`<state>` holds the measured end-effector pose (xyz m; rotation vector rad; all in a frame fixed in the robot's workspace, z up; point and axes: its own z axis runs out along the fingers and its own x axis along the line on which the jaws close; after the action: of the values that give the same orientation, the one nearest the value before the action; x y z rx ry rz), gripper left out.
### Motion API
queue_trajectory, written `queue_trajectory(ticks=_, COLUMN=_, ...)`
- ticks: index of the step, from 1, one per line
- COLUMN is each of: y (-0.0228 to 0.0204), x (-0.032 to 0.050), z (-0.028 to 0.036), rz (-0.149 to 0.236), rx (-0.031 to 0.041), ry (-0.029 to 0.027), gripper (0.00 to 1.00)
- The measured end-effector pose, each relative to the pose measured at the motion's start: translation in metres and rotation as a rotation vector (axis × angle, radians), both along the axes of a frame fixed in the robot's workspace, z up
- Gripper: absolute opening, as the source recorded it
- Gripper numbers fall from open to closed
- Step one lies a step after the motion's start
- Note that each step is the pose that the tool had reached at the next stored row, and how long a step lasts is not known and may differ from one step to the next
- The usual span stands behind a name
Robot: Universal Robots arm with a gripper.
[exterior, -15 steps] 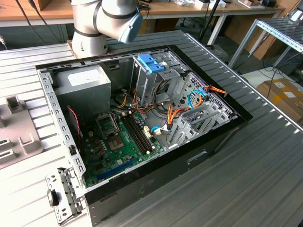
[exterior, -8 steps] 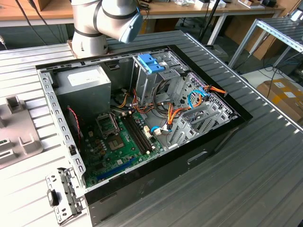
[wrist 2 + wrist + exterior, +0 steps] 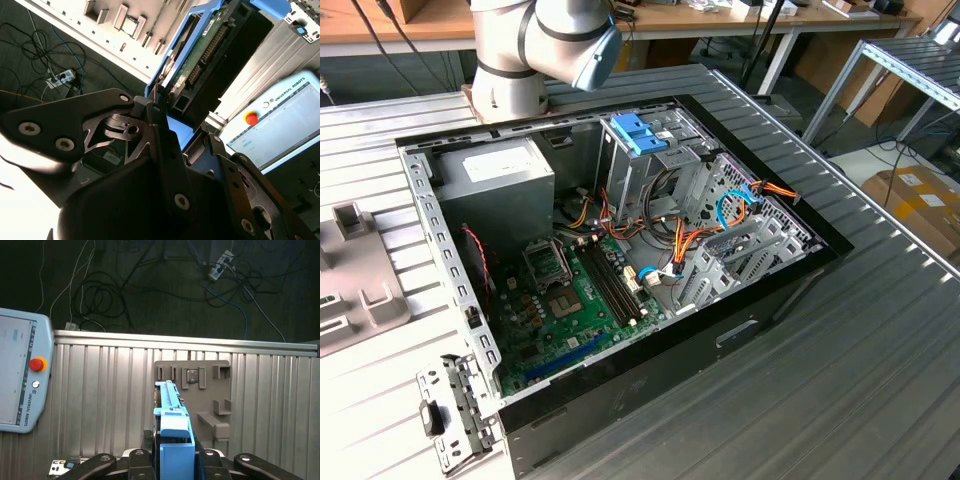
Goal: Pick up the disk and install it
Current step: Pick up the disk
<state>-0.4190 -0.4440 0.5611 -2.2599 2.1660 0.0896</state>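
Blue-railed, the disk (image 3: pixel 173 426) sits clamped in my gripper (image 3: pixel 174 459), long axis pointing straight out from the jaws.

You have a ribbed, silver-grey metal surface (image 3: pixel 860 370) running across the whole station. An open computer case (image 3: pixel 650 400) lies on its side in the middle of it, interior facing up. At the exterior view's left, a grey plastic holder (image 3: pixel 355 290) with upright slots sits flat on the surface beside the case. Near the case's closest corner on that same side lies a perforated metal bracket (image 3: pixel 450 415). The arm's base (image 3: pixel 510 90) stands on the surface beyond the case's far corner. In the first wrist view, a teach pendant (image 3: pixel 22 372) rests face up on the ribs, apart from the holder.
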Motion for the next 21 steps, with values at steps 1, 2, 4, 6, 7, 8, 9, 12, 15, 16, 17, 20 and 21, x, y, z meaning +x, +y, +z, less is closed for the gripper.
queue_trajectory(ticks=1, y=-0.0015, x=0.0001, z=-0.0001, rz=0.000, rx=0.0000, ry=-0.0001, gripper=0.37)
queue_trajectory(ticks=2, y=-0.0023, x=0.0001, z=-0.0001, rz=0.000, rx=0.0000, ry=-0.0001, gripper=0.37)
queue_trajectory(ticks=4, y=-0.0040, x=0.0001, z=-0.0001, rz=0.000, rx=0.0000, ry=-0.0001, gripper=0.37)
queue_trajectory(ticks=6, y=-0.0057, x=0.0002, z=-0.0002, rz=0.000, rx=0.0000, ry=-0.0001, gripper=0.37)
queue_trajectory(ticks=7, y=-0.0066, x=0.0002, z=-0.0003, rz=0.000, rx=0.0001, ry=-0.0001, gripper=0.37)
queue_trajectory(ticks=8, y=-0.0080, x=0.0004, z=-0.0003, rz=0.000, rx=0.0001, ry=-0.0001, gripper=0.37)
queue_trajectory(ticks=9, y=-0.0087, x=0.0004, z=-0.0003, rz=0.000, rx=0.0000, ry=0.0000, gripper=0.37)
queue_trajectory(ticks=12, y=-0.0117, x=0.0008, z=-0.0005, rz=0.000, rx=0.0000, ry=0.0000, gripper=0.37)
queue_trajectory(ticks=15, y=-0.0138, x=0.0011, z=-0.0006, rz=0.000, rx=0.0000, ry=0.0000, gripper=0.37)
queue_trajectory(ticks=16, y=-0.0150, x=0.0013, z=-0.0007, rz=0.000, rx=0.0000, ry=-0.0001, gripper=0.37)
queue_trajectory(ticks=17, y=-0.0159, x=0.0014, z=-0.0007, rz=0.000, rx=0.0000, ry=0.0000, gripper=0.37)
queue_trajectory(ticks=20, y=-0.0176, x=0.0018, z=-0.0008, rz=0.000, rx=0.0000, ry=0.0000, gripper=0.37)
queue_trajectory(ticks=21, y=-0.0187, x=0.0020, z=-0.0008, rz=0.000, rx=0.0000, ry=-0.0001, gripper=0.37)
